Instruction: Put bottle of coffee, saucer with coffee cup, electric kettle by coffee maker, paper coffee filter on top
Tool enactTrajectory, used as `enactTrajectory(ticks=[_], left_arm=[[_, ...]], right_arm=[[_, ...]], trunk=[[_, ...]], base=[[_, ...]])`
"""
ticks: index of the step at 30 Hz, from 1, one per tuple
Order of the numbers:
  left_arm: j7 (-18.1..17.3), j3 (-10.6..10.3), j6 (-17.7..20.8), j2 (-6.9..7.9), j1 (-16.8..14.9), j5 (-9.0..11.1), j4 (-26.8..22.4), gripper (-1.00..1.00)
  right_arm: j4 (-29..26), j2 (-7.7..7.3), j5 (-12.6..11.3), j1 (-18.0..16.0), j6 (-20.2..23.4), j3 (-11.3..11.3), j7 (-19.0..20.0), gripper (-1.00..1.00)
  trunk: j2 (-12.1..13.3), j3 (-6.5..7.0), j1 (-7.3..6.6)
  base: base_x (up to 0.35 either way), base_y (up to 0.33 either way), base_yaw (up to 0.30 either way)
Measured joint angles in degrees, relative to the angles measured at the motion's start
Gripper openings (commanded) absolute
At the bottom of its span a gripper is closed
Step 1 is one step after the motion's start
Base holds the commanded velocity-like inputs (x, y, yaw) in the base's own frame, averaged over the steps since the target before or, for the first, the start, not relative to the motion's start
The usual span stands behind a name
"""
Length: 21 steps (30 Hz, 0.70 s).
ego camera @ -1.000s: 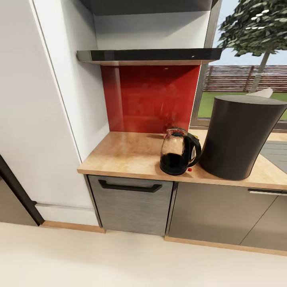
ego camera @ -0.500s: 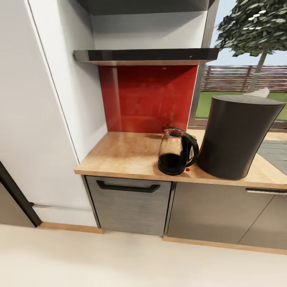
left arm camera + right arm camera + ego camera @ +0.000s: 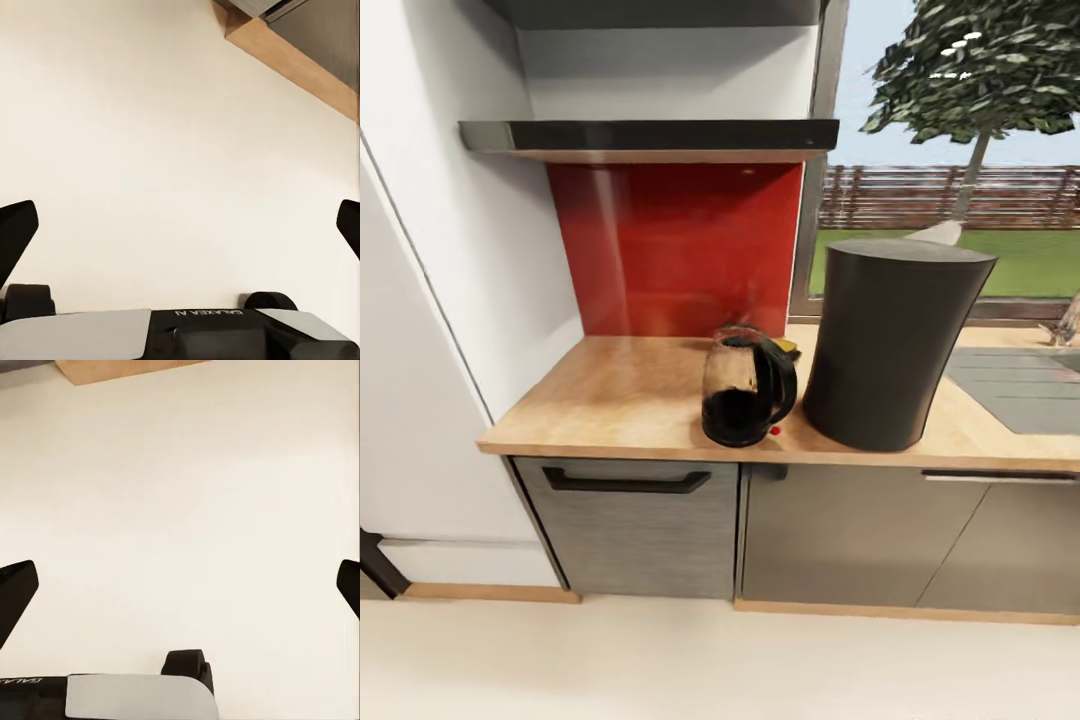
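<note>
The electric kettle [image 3: 747,387], a rounded smoky glass vessel with a black loop handle, black base and small red switch, is standing upright on the kitchen countertop [image 3: 610,395], the long light wood-grain worktop over grey cabinet fronts. It is sitting just beside the coffee maker [image 3: 890,340], which from here is showing as a tall dark grey drum, with what may be a white paper filter peeking over its far rim; the view is too poor to be sure.

The whole head picture is sliding compared with a second ago: kettle, coffee maker, red glossy backsplash [image 3: 675,245] and dark floating shelf [image 3: 650,135] are all shifting left together while more of the window and the grey sink area [image 3: 1020,385] is coming in. That reads as the camera turning or the base rolling, not the objects moving. For the task, I judge the kettle step is already looking done, and the robot is probably travelling toward the next item.

Counting: one kettle, one coffee maker, one shelf, two cabinet fronts with handles.

The left gripper [image 3: 180,225] is hanging over pale cream floor [image 3: 150,135], its two dark fingertips spread wide at the picture's edges and holding nothing. The right gripper [image 3: 180,589] is doing the same, fingers far apart and empty, with a strip of wooden plinth [image 3: 124,367] beyond it.
</note>
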Motion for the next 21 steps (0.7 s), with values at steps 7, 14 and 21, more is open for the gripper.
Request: enactTrajectory(ticks=[7, 14, 21], left_arm=[[0.0, 0.0, 0.0, -0.01, 0.0, 0.0, 0.0, 1.0], [0.0, 0.0, 0.0, 0.0, 0.0, 0.0, 0.0, 1.0], [0.1, 0.0, 0.0, 0.0, 0.0, 0.0, 0.0, 1.0]], right_arm=[[0.0, 0.0, 0.0, 0.0, 0.0, 0.0, 0.0, 1.0], [0.0, 0.0, 0.0, 0.0, 0.0, -0.1, 0.0, 1.0], [0.0, 0.0, 0.0, 0.0, 0.0, -0.3, 0.0, 1.0]], trunk=[[0.0, 0.0, 0.0], [0.0, 0.0, 0.0], [0.0, 0.0, 0.0]], base=[[0.091, -0.294, -0.239], [0.084, -0.297, -0.137], [0.082, -0.298, -0.219]])
